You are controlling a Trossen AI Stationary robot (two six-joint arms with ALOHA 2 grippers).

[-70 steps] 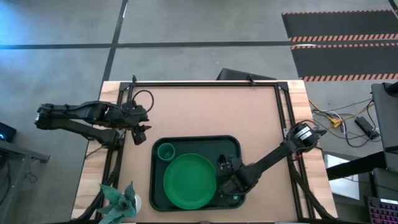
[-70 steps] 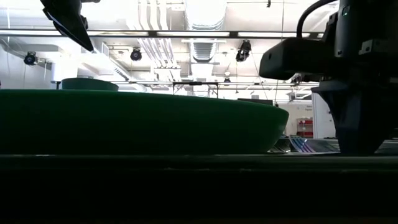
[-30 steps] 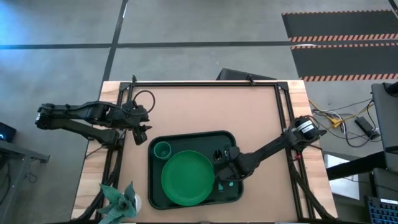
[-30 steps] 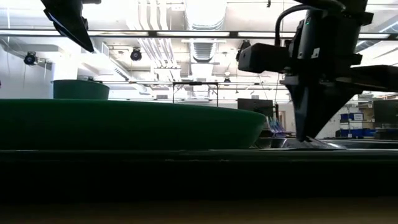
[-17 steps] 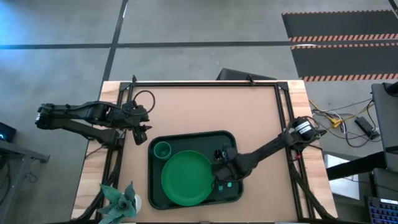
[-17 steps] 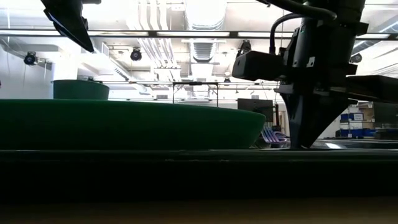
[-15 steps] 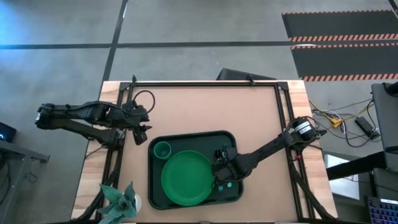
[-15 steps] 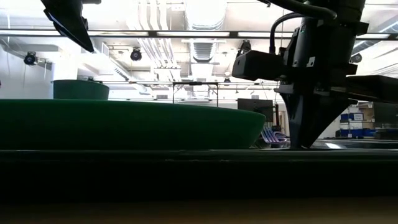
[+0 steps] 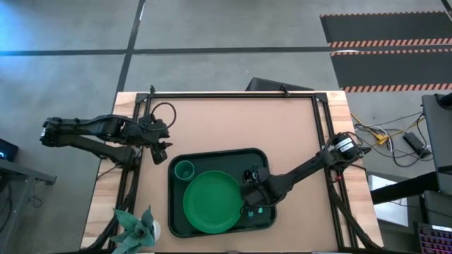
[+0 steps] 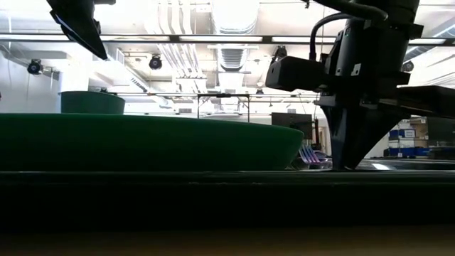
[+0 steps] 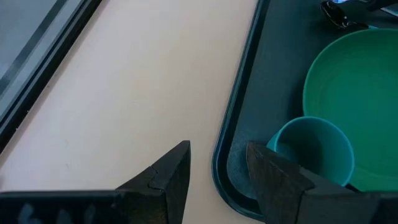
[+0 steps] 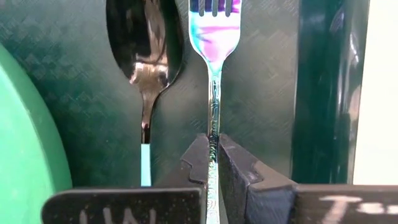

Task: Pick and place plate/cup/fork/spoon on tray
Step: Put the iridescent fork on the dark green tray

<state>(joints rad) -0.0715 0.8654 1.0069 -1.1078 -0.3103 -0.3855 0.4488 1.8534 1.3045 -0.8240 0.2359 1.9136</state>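
Observation:
The dark green tray (image 9: 212, 151) lies on the table's near half. On it stand the green plate (image 9: 210, 202) and, at its far left corner, the cup (image 9: 184, 169). The spoon (image 12: 144, 43) and the fork (image 12: 213, 37) lie side by side on the tray's right part, between the plate and the right rim. My right gripper (image 12: 212, 146) is down over the tray (image 9: 248, 190), shut on the fork. My left gripper (image 11: 217, 155) is open and empty above the table, off the tray's far left corner (image 9: 158, 153). My right gripper pinches the fork's thin silvery shaft (image 12: 213, 118) between its two fingers, a short way behind the tines. The fingers come from above, pointing down, their tips at the tray floor (image 10: 343, 165). The fork lies low over the tray, parallel to the spoon.
A green plant-like thing (image 9: 138, 226) stands at the table's near left corner. Black rails (image 9: 233, 95) frame the tabletop. Bare tabletop (image 9: 233, 120) lies beyond the tray's far rim. The tray's right rim (image 12: 323, 74) runs close beside the fork.
My right gripper, staying shut and pointing down, has shifted a little toward the table's far left, closer to the plate, then held still for the last half second. The left arm has kept still; the tray, plate and cup have shifted slightly toward the far left.

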